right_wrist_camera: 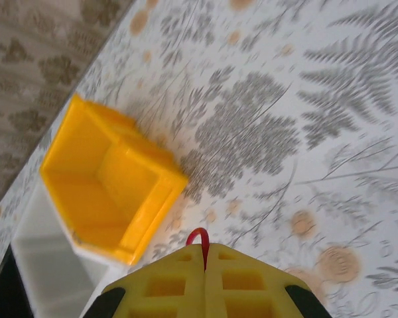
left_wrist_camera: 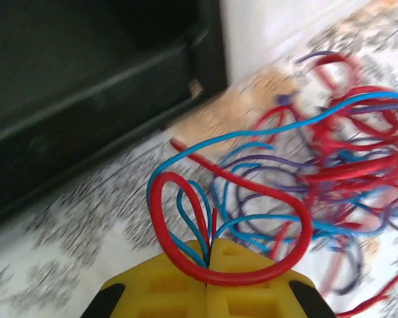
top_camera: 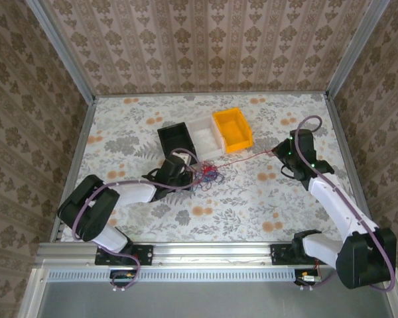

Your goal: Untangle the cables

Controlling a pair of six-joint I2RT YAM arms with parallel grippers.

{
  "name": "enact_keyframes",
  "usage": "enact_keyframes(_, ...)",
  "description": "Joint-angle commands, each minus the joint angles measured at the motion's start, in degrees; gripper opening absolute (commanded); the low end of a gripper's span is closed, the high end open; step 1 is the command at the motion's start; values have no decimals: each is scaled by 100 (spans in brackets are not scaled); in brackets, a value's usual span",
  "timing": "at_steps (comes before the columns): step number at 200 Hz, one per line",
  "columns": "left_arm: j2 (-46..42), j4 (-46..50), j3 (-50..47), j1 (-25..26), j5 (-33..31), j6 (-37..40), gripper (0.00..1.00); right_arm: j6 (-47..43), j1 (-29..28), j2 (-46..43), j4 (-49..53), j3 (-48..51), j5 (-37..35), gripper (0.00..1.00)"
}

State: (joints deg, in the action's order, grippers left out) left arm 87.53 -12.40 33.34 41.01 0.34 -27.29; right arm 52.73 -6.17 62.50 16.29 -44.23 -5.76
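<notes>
While my right claw (right_wrist_camera: 205,255) pinches a taut red cable (top_camera: 245,158) and my left claw (left_wrist_camera: 207,262) clamps several loops (left_wrist_camera: 158,199), pulling harder could cinch the tangle (top_camera: 207,175) imo.

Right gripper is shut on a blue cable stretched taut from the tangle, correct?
Wrong colour: the right wrist view shows the right gripper shut on a red cable, not blue. In the top view it stretches taut from the tangle.

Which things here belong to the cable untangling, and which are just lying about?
Job: cables in a tangle; red cable pinched by the right gripper; left gripper pinching the tangle.
Lying about: black bin; white bin; yellow bin.
</notes>
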Motion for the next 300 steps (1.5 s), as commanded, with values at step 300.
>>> enact_keyframes(300, 34, 1132, 673, -749, -916, -536, 0, -2299, -260, 2961, 623, -4681, 1731, 0)
